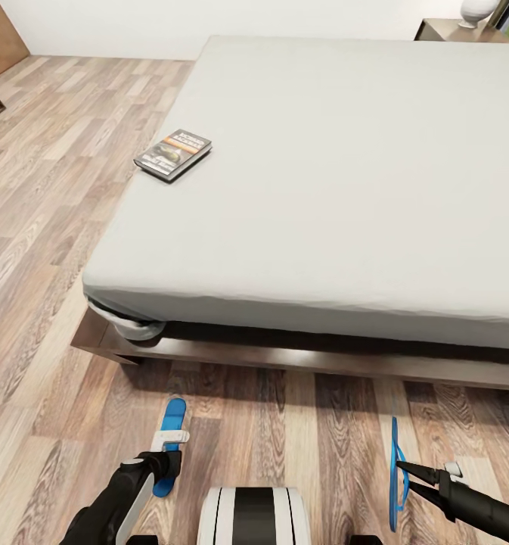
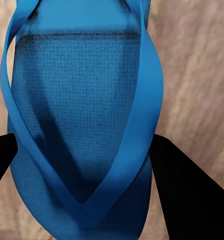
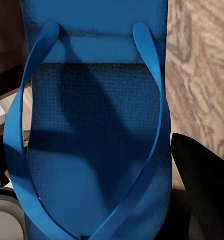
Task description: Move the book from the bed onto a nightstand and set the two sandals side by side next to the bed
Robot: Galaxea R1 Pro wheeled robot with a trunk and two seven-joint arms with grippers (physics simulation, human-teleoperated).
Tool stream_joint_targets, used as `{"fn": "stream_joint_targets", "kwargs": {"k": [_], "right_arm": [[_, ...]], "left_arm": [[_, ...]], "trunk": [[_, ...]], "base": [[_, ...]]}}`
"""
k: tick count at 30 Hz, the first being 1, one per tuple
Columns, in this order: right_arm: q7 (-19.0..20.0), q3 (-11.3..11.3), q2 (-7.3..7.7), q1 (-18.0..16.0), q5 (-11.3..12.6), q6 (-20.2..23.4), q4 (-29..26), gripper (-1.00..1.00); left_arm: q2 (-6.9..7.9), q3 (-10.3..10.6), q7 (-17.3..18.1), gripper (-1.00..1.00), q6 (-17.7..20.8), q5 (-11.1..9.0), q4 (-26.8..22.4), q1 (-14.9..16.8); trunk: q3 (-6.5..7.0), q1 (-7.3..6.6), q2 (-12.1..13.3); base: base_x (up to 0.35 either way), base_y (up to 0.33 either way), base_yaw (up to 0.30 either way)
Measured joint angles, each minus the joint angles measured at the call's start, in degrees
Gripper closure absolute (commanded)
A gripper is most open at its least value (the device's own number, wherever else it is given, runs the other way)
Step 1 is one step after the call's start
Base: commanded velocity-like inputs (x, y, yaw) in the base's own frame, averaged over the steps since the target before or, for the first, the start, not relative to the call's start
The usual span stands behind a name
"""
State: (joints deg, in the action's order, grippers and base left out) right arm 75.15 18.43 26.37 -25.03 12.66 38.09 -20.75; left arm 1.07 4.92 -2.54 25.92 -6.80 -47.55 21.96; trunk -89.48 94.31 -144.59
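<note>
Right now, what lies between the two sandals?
In the head view, bare wood floor and the robot's own white-and-black trunk separate the left sandal from the right sandal.

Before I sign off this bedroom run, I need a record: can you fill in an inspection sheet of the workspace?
Surface: wood-plank floor, with the bed ahead.
Job's things: book lies flat on the mattress near its left edge; left sandal is held roughly flat above the floor; right sandal is held on edge, apart from the other.
Clutter: nothing seen.
Grippers: left gripper is shut on the left sandal; right gripper is shut on the right sandal.
Cables: nothing seen.
Surroundings: nightstand behind the bed's far right corner, with a white object on it; white wall behind.
</note>
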Motion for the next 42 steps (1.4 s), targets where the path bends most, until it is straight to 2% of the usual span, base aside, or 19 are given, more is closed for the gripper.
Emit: {"fn": "stream_joint_targets", "kwargs": {"k": [12, 14, 18, 21, 26, 36, 42], "right_arm": [[0.0, 0.0, 0.0, 0.0, -0.01, 0.0, 0.0, 1.0], [-0.01, 0.0, 0.0, 0.0, -0.04, -0.02, 0.0, 1.0], [0.0, 0.0, 0.0, 0.0, -0.08, 0.0, 0.0, 1.0], [0.0, 0.01, 0.0, 0.0, -0.09, 0.0, 0.0, 1.0], [0.0, 0.0, 0.0, 0.0, -0.09, 0.0, 0.0, 1.0], [0.0, -0.03, 0.0, 0.0, -0.12, -0.02, 0.0, 1.0], [0.0, 0.0, 0.0, 0.0, -0.09, 0.0, 0.0, 1.0]], "left_arm": [[0.09, -0.02, 0.07, 1.0, -1.34, 0.07, 0.02, 0.0], [0.1, -0.07, -1.09, 1.0, -1.84, 0.17, 0.07, 0.0], [0.01, 0.1, -6.4, 1.0, -3.59, 0.18, 0.3, 0.0], [-0.01, 0.15, -7.5, 1.0, -4.12, 0.08, 0.47, 0.0], [-0.07, 0.18, -7.86, 1.0, -4.28, 0.04, 0.53, 0.0], [-0.1, 0.19, -7.81, 1.0, -4.32, 0.01, 0.54, 0.0], [-0.1, 0.26, -7.81, 1.0, -4.36, 0.03, 0.53, 0.0]], "trunk": [[0.0, 0.0, 0.0], [0.0, 0.0, 0.0], [0.0, 0.0, 0.0], [0.0, 0.0, 0.0], [0.0, 0.0, 0.0], [-2.21, 0.26, -0.13], [-2.22, 0.26, -0.13]], "base": [[0.0, 0.0, 0.0], [0.0, 0.0, 0.0], [0.0, 0.0, 0.0], [0.0, 0.0, 0.0], [0.0, 0.0, 0.0], [0.0, 0.0, 0.0], [0.0, 0.0, 0.0]]}}
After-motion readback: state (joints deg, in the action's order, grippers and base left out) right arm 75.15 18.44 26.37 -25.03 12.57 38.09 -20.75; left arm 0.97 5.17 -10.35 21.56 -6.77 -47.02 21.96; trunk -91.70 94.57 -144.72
